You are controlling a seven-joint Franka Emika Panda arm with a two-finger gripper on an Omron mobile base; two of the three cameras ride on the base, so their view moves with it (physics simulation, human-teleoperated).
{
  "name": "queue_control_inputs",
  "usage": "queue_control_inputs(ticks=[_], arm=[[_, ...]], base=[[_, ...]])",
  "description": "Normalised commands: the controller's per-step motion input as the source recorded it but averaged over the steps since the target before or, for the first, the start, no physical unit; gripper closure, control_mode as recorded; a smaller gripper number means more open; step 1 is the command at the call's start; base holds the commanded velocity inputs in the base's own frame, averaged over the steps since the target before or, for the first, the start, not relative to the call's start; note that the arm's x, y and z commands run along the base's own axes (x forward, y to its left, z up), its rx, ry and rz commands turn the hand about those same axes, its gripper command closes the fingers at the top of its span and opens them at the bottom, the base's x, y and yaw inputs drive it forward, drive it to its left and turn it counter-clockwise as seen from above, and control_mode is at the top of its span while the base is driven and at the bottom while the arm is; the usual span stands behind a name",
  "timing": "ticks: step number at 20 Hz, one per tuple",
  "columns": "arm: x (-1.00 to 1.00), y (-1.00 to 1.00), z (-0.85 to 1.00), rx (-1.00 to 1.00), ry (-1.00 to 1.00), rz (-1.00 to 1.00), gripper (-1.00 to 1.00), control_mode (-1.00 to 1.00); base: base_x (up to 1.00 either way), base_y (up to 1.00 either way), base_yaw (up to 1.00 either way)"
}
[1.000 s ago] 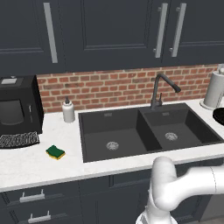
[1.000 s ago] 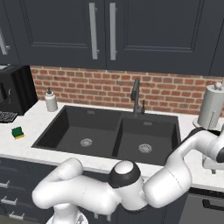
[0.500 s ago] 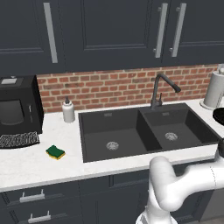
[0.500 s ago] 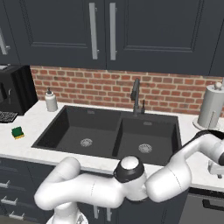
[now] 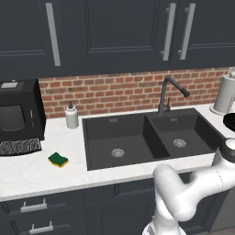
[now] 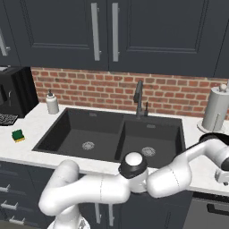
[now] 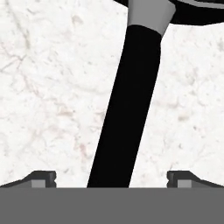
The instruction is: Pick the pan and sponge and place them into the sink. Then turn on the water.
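The black pan [image 5: 230, 120] sits on the white counter right of the sink [image 5: 137, 133], its edge showing beside my arm [image 6: 209, 137]. Its long dark handle [image 7: 131, 100] runs straight between the two fingertips of my gripper [image 7: 113, 178], which stands open just above the counter with a gap on both sides of the handle. The hand hangs at the far right [image 6: 222, 172]. The green and yellow sponge [image 5: 58, 159] lies on the counter left of the sink [image 6: 107, 134], far from the gripper. No water runs from the dark gooseneck faucet [image 5: 167, 94].
A white soap dispenser [image 5: 71, 115] stands behind the sink's left corner. A black coffee machine [image 5: 18, 112] fills the far left. A paper towel roll [image 6: 215, 109] stands behind the pan. Cabinets hang above.
The arm has stretched further to the right and the hand has come down over the pan's handle. The jaws have stayed wide, and the pan and sponge have not moved.
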Motion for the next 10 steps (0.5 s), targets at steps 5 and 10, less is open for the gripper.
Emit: queue_control_inputs(ticks=[5,10], arm=[[0.39,0.00,-0.25,0.00,0.06,0.21,1.00,-1.00],[0.15,0.00,-0.28,0.01,0.07,0.21,1.00,-1.00]], base=[[0.00,0.00,0.00],[0.00,0.00,0.00]])
